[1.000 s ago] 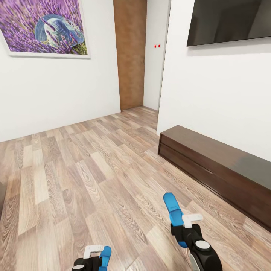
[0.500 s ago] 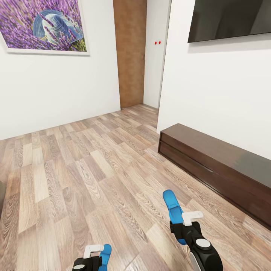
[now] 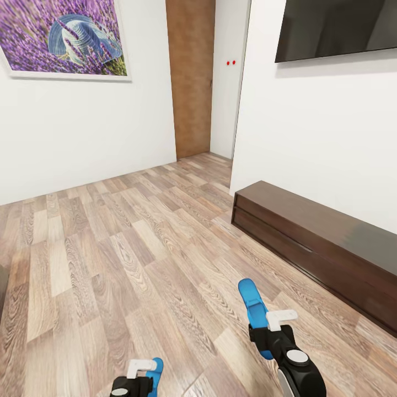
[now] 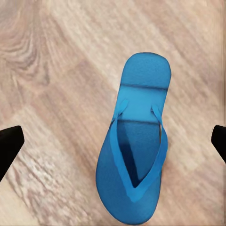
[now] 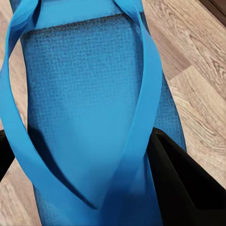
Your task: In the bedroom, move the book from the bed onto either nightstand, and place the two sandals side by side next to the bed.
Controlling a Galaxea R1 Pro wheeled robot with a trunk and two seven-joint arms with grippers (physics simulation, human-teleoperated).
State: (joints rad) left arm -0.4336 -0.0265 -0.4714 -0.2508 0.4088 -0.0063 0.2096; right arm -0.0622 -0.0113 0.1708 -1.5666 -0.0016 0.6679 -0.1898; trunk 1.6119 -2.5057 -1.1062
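Head cam faces a bedroom corner: white walls, wood-plank floor (image 3: 110,248), lavender picture (image 3: 63,38) up on the far-left wall, brown door (image 3: 192,77) at the far end, dark TV (image 3: 336,27) on the right wall above a long low dark-wood bench (image 3: 314,248).

Right gripper (image 3: 270,336), near right, is pinching one blue sandal (image 3: 253,306). The sandal sticks out forward past the fingers, off the floor. Right wrist cam confirms it: sole and straps close up, with a black finger (image 5: 188,188) against the sandal's edge.

Left gripper (image 3: 140,380) sits at the near edge, left of centre, with a bit of the second sandal (image 3: 156,370) just beside it. In the left wrist cam that second sandal lies flat on the planks, strap side up, between the two black fingertips (image 4: 9,143), which are spread wide and apart from it.
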